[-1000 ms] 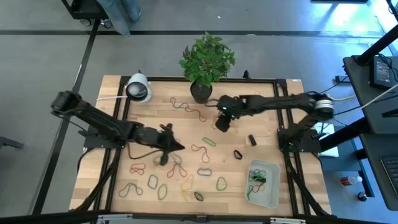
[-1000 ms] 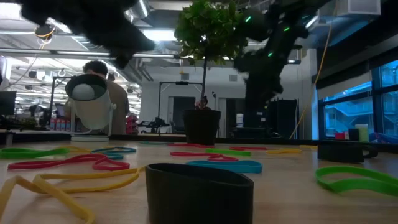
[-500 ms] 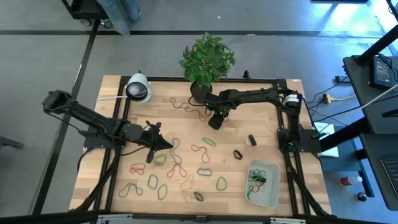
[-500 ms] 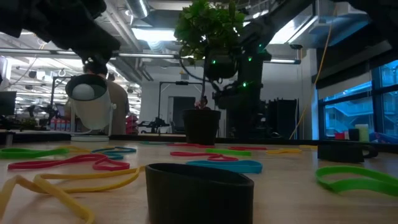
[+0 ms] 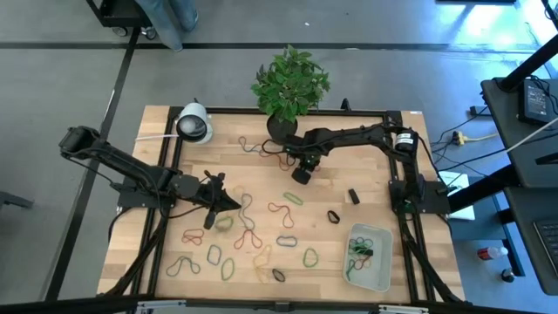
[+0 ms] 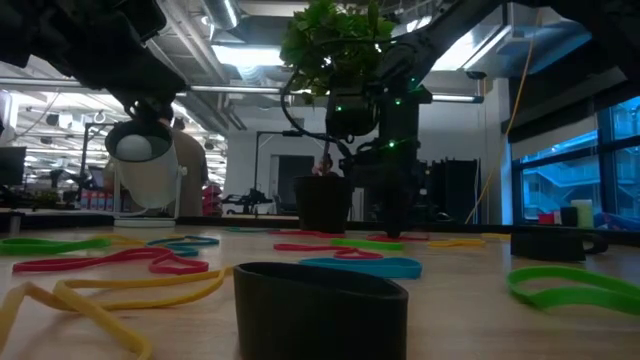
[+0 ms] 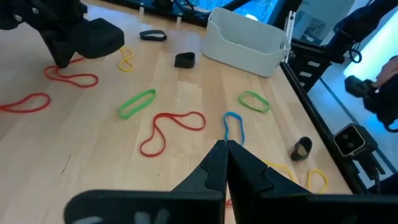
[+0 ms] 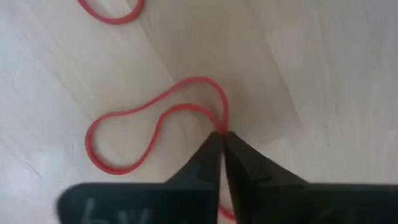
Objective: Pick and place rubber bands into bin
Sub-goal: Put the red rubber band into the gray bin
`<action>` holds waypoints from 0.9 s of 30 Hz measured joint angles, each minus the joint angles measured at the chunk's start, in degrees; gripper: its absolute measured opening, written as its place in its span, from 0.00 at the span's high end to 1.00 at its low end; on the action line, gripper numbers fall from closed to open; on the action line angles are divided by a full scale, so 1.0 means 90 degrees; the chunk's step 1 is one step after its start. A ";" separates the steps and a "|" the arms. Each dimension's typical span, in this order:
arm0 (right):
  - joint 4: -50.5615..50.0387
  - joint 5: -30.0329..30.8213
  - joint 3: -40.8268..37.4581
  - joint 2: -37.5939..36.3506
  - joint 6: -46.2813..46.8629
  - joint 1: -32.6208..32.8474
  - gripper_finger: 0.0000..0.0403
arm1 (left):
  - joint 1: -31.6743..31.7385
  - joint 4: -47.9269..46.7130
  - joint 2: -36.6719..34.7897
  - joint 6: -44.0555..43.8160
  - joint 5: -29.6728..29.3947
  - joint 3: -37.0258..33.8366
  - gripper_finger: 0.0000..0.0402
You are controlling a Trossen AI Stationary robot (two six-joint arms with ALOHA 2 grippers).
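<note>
— Where is the right gripper (image 8: pixel 221 138) working?

— Down at the wooden table (image 5: pixel 384 148), near the dark plant pot (image 5: pixel 281 129) at the far edge. Its fingers are pinched together on the middle of a red rubber band (image 8: pixel 149 127), which lies flat on the wood.

— How does that band lie?

— In the right wrist view it is a long, wavy loop; its middle is caught at the fingertips and its long axis runs away from them at a slant, the far end rounded. A second red band (image 8: pixel 112 11) shows just beyond it, apart from it.

— And the left gripper (image 7: pixel 224 149)?

— Closed with nothing between its fingers, over the left half of the table, above the scattered rubber bands (image 5: pixel 248 235).

— The bin (image 5: pixel 370 255)?

— At the table's near right corner, its long axis running roughly from the far edge to the near edge, with a few green and dark bands inside. It sits well apart from both grippers.
</note>
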 joint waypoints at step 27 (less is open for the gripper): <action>-0.2735 -0.0077 -0.0194 -0.4339 0.4325 0.3455 1.00 | 0.0000 0.0016 0.0002 -0.0342 0.0240 0.0002 1.00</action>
